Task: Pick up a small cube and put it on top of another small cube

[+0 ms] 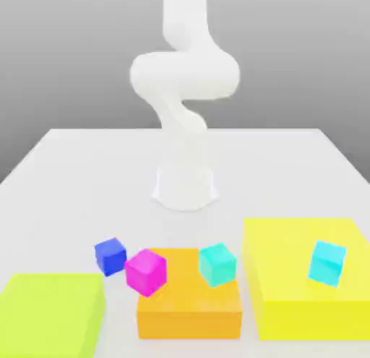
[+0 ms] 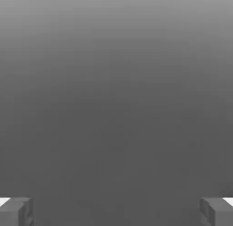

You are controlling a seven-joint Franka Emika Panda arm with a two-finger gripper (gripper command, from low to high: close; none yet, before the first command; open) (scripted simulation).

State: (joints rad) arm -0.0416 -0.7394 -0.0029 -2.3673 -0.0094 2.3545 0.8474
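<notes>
A plain grey backdrop stands behind a pale, matte white tabletop (image 1: 87, 169), and no lettering or label can be read on anything. Taking the flat orange block (image 1: 189, 306) at the near edge as landmark: the small dark blue matte cube (image 1: 110, 255) sits on the bare tabletop just off the block's corner toward the exterior view's left, tilted on one edge. The magenta cube (image 1: 145, 271) lies between the blue cube and the block, overlapping the block's corner and close beside the blue cube. A teal cube (image 1: 217, 263) rests tilted at the block's far edge toward the exterior view's right. Beyond that, a taller yellow block (image 1: 289, 291) carries a second teal cube (image 1: 327, 262). A lime-green slab (image 1: 47, 313) lies to the orange block's other side, near the blue cube. The white robot arm (image 1: 184, 118) rises behind the orange block from its round base, with open tabletop on both sides. In the hand view the tool (image 2: 116, 211) has its grey fingertips (image 2: 16, 211) spread wide, nothing between them.
</notes>
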